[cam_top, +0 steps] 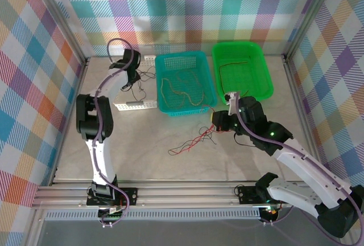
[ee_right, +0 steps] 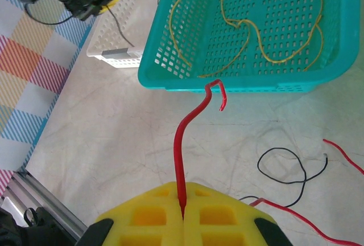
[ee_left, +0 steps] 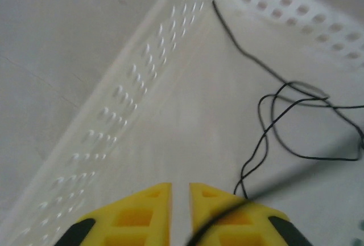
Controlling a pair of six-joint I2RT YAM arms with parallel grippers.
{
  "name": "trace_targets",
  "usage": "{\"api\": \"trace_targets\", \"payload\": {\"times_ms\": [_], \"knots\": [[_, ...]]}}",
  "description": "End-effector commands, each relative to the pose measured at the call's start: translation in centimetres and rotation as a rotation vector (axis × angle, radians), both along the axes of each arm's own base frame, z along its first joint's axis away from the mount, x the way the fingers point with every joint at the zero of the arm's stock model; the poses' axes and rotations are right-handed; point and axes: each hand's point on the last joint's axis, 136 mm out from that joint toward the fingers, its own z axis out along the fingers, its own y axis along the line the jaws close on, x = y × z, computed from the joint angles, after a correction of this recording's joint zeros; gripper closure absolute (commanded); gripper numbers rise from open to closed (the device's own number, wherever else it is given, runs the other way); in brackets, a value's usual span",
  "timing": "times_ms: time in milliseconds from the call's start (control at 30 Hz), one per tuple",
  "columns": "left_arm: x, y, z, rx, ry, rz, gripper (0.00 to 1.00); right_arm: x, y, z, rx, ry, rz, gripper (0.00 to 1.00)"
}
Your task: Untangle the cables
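Three baskets line the far side of the table point(cam_top: 142, 149), and the cables are split between them and the bare tabletop. At far left, the left gripper point(cam_top: 132, 75) hangs over the white basket point(cam_top: 136, 105). Seen from its wrist, its yellow fingers point(ee_left: 142, 209) stand a narrow slit apart with nothing between them. A thin black cable point(ee_left: 267, 126) lies looped on the basket floor just to their right, with one blurred strand crossing the right finger.

Next along, the teal basket point(cam_top: 163, 86) holds yellow cables point(ee_right: 250, 29) snaking across its floor. On the near side of it, on the table, lies the loose tangle point(cam_top: 190, 142) of red and black strands, well apart from the left arm and just beside the right one.

The right gripper point(ee_right: 183, 188) is clamped on a red cable point(ee_right: 180, 138). The strand leaves the seam of the jaws and runs straight away toward the teal basket's near wall, ending in a small hook just short of it. Right of the jaws, a black loop point(ee_right: 284, 181) and more red strands lie on the table, so I judge that the held cable's tail leads into that tangle. Freeing it likely calls for a draw away from the black loop, which may drag along.

At far right, the green basket point(cam_top: 264, 69) holds one dark cable point(cam_top: 233, 64).
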Motion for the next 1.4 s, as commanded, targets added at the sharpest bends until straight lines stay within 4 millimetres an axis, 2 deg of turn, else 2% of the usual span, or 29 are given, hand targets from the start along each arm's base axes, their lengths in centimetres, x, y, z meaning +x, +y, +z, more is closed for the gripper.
{"api": "trace_targets", "payload": {"times_ms": [0,100,200,233,400,500,600,667,767,833,933,1033,1100,1200,1367], "knots": [[-0.3,0.8,-0.9,0.022,0.067,0.001,0.62,0.4,0.9,2.6,0.033,-0.072,0.02,1.0],[-0.2,0.4,0.2,0.005,0.046,-0.013,0.28,0.4,1.1,2.4,0.026,-0.075,0.027,1.0],[-0.2,-0.2,2.8,-0.032,-0.003,-0.04,0.04,0.5,1.4,2.5,0.025,-0.079,0.035,1.0],[-0.4,-0.3,3.7,-0.043,-0.013,-0.041,0.0,0.5,1.5,2.6,0.024,-0.08,0.035,1.0],[-2.1,-1.4,10.5,-0.114,-0.14,-0.075,0.0,0.9,1.3,2.8,-0.004,-0.08,0.025,1.0],[-3.5,-1.4,13.4,-0.13,-0.19,-0.082,0.0,1.1,1.4,2.8,-0.019,-0.064,0.023,1.0],[-4.5,-0.6,13.7,-0.092,-0.171,-0.064,0.0,1.1,1.8,3.1,-0.011,-0.062,0.034,1.0],[-4.9,-0.4,13.1,-0.084,-0.147,-0.063,0.0,1.0,1.9,3.4,-0.001,-0.064,0.04,1.0],[-5.8,-1.3,12.4,-0.14,-0.107,-0.084,0.0,0.8,2.1,3.6,0.008,-0.059,0.058,1.0],[-6.9,-3.5,12.5,-0.231,-0.131,-0.145,0.0,0.6,2.2,3.9,0.012,-0.061,0.068,1.0],[-9.5,-8.4,13.4,-0.31,-0.186,-0.269,0.0,0.5,2.4,4.8,0.017,-0.08,0.085,1.0],[-12.7,-14.6,14.6,-0.382,-0.209,-0.436,0.0,0.0,3.2,5.8,0.038,-0.077,0.143,1.0],[-15.1,-18.9,15.2,-0.508,-0.257,-0.559,0.0,-0.5,3.9,6.4,0.063,-0.067,0.187,1.0],[-18.8,-23.1,16.4,-0.692,-0.349,-0.696,0.0,-1.1,4.1,6.7,0.085,-0.066,0.212,1.0],[-24.9,-26.6,18.4,-0.813,-0.446,-0.912,0.0,-1.5,3.8,7.1,0.096,-0.082,0.219,1.0]]}}
